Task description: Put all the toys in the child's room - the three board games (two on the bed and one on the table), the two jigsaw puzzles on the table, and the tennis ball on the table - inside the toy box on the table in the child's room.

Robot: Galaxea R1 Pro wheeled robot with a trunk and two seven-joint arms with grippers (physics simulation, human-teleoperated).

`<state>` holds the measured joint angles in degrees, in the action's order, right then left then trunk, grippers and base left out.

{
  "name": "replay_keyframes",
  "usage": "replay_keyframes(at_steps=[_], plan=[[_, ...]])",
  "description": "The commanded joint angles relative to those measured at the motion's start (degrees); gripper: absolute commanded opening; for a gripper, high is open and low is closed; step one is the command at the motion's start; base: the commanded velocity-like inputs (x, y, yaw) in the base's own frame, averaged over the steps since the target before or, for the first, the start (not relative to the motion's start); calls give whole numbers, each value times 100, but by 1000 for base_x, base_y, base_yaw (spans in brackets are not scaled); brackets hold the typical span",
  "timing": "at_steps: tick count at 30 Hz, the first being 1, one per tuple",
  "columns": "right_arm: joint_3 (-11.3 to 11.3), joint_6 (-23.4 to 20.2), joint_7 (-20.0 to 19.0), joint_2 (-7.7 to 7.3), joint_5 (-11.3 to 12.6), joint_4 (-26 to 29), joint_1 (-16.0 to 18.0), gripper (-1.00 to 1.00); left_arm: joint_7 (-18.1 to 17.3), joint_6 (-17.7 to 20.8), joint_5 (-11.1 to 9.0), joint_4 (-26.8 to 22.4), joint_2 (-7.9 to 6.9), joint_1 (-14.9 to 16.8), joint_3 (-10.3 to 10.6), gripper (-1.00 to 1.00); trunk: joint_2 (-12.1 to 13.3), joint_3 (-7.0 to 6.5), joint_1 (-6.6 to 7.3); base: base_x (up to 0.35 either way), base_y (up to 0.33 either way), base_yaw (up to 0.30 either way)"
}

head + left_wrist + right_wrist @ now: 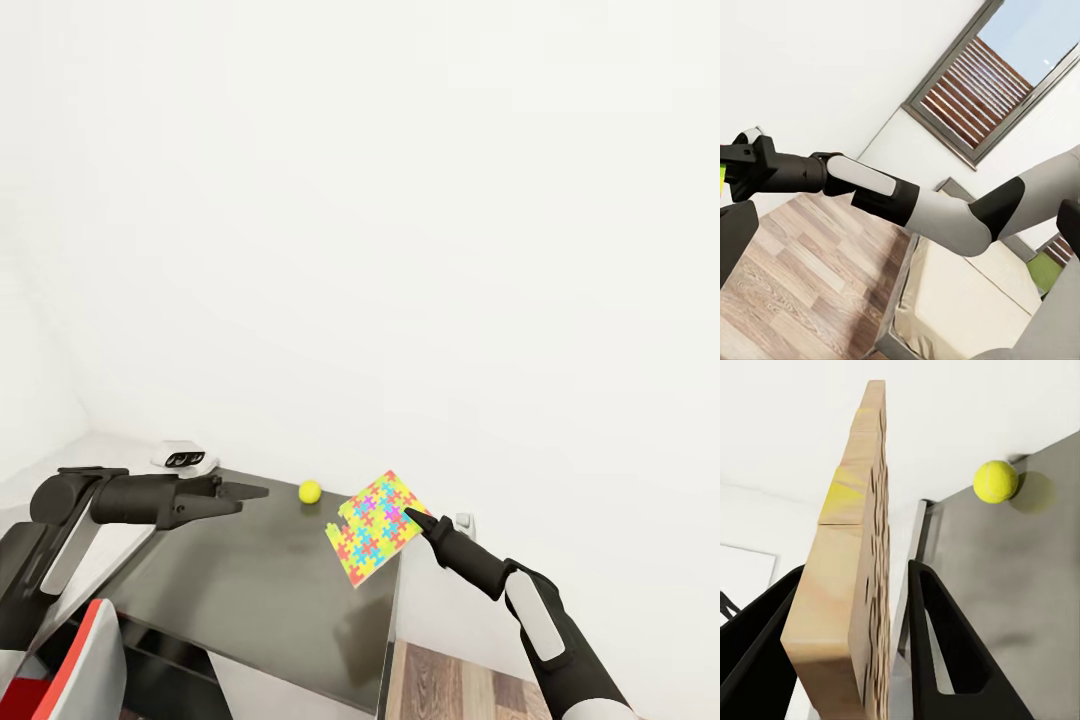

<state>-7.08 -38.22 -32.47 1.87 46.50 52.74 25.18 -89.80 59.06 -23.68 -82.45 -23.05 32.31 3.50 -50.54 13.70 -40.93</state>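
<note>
A jigsaw puzzle (372,527), a thin multicoloured board, hangs tilted above the right end of the dark grey table (260,590). My right gripper (408,514) is shut on its right edge. The right wrist view shows the board edge-on, the jigsaw puzzle (862,547) clamped between two black fingers (941,652). The small yellow-green tennis ball (310,491) rests on the table near the wall, just left of the puzzle; the same tennis ball (995,481) lies beyond the board. My left gripper (250,492) hovers open over the table's left part, holding nothing. The toy box is out of view.
A small white device (185,458) sits on the light grey wing at the back left. The small white thing by the right gripper is part of my wrist. Wood floor (450,690) lies right of the table. The left wrist view shows the bed (960,300), a window (975,82) and my right arm (870,191).
</note>
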Motion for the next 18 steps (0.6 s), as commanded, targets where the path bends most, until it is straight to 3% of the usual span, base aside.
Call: replay_keyframes(at_steps=[1, 7, 18], plan=[[-22, -38, -9, 6, 3, 4, 5, -100, -20, 61, -5, 1, -6, 5, 10, 100, 36, -10, 22, 0, 0, 0], [-20, -31, -12, 13, 2, 29, 5, -100, -20, 61, -5, 1, -7, 5, 8, 100, 276, -128, 153, 0, 0, 86], [-21, -34, -15, 9, 6, 34, 5, -100, -20, 61, -5, 1, -7, 4, 10, 100, 717, -377, 395, 0, 0, 227]])
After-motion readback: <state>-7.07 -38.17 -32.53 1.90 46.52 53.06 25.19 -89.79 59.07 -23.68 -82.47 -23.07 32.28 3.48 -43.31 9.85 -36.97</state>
